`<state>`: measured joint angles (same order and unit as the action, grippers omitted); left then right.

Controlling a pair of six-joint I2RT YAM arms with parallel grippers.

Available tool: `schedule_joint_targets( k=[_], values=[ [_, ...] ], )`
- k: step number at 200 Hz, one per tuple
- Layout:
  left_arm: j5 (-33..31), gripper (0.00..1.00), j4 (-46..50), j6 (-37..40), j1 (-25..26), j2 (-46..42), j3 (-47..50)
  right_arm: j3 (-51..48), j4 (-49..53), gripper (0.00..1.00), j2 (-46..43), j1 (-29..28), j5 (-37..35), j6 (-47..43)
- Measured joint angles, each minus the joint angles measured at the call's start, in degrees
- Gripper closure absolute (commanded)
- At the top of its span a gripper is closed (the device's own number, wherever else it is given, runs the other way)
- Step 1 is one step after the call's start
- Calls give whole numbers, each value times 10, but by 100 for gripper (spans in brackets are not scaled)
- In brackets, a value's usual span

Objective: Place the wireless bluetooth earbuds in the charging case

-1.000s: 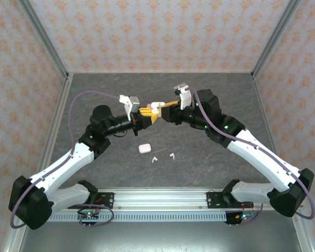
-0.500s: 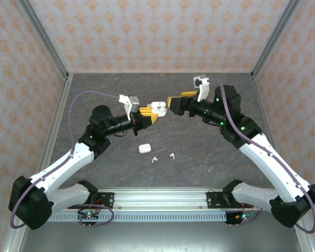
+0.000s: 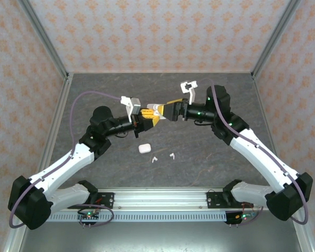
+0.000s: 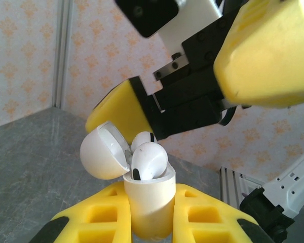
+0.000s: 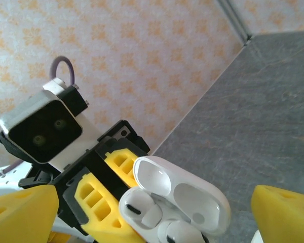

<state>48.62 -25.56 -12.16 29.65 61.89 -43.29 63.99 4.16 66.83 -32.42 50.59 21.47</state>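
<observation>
My left gripper (image 3: 148, 116) is shut on the white charging case (image 4: 149, 200), held upright above the table with its lid (image 4: 104, 152) swung open. Two white earbuds (image 4: 149, 159) sit in the case, heads poking out; the right wrist view shows them (image 5: 144, 212) under the open lid (image 5: 192, 195). My right gripper (image 3: 165, 111) is open, its yellow fingers (image 4: 263, 55) spread on either side of the case without touching it. Two more white earbuds (image 3: 154, 158) (image 3: 172, 155) lie loose on the table.
A second white case (image 3: 143, 148) lies shut on the grey table (image 3: 210, 157), just left of the loose earbuds. Patterned walls and metal posts (image 3: 50, 47) enclose the table on three sides. Both arms meet over the table's middle.
The right gripper opened wide, pulled back to the right of the case, then came close again with its fingers around it. The left gripper kept holding the case still.
</observation>
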Motion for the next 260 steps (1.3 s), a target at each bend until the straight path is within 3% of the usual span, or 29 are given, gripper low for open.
schedule_joint_targets(
  k=[83,157,224,260],
  values=[
    [0,90,0,2,0,0,0,18,2,8,6,-9,17,-10],
    [-12,90,11,4,0,0,0,18,29,8,-44,-9,0,-43],
    [-48,95,69,11,-3,12,-10,26,132,1,-84,-2,-196,-85],
    [-59,95,107,-9,-41,73,-31,-7,125,1,-142,3,-293,-86]
  ],
)
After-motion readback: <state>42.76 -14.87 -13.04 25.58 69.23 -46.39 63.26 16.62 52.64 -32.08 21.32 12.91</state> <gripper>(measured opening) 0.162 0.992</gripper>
